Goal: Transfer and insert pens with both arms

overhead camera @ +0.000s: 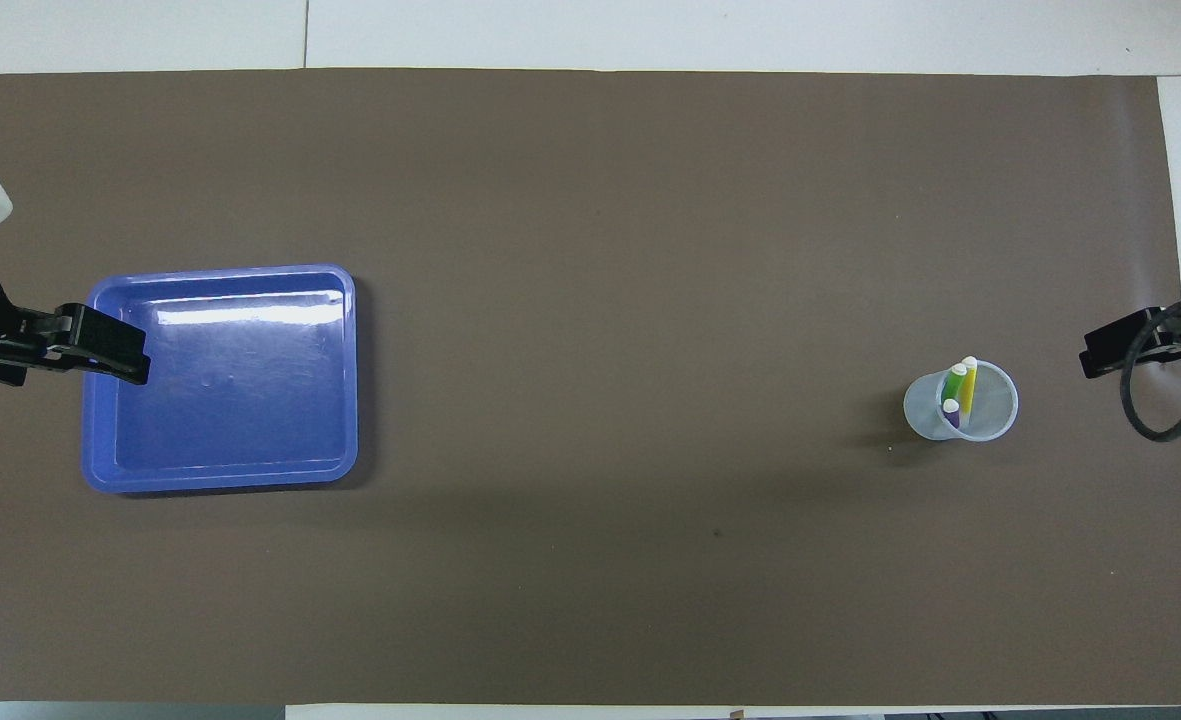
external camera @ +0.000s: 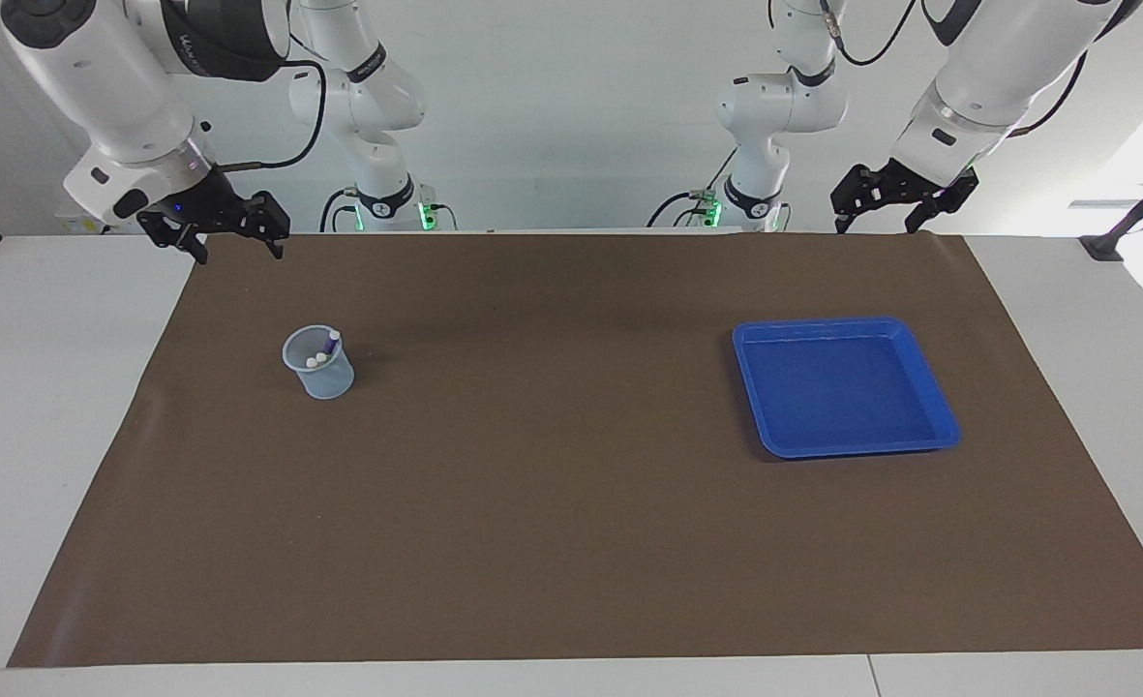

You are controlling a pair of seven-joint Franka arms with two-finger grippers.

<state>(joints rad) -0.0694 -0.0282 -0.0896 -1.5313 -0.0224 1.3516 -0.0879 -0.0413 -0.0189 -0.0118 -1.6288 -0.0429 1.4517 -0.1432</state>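
- Facing view gives me the left gripper [external camera: 898,211] raised over the robot-side edge of the brown mat [external camera: 571,542], jaws apart and holding nothing. I see the right gripper [external camera: 230,237] raised over the mat's other robot-side corner, jaws likewise apart with nothing between them.
- On my feeds both arms wait, one at each end of the counter [external camera: 58,407].
- I see one smooth, matte sheet as the mat, covering most of the white counter.
- I count one cup [overhead camera: 992,412], round and of clear plastic, upright on the mat toward the right arm's end.
- I count three pens [overhead camera: 958,392] inside it, slim and leaning together: one yellow pen [overhead camera: 966,396], one green pen [overhead camera: 953,385], one purple pen [overhead camera: 951,417], each with a pale cap uppermost.
- I see one tray [external camera: 924,363], glossy blue plastic, shallow and rectangular with rounded corners, flat on the mat toward the left arm's end, well apart from the cup.
- Overhead, the left gripper [overhead camera: 100,352] overlaps the tray's edge.
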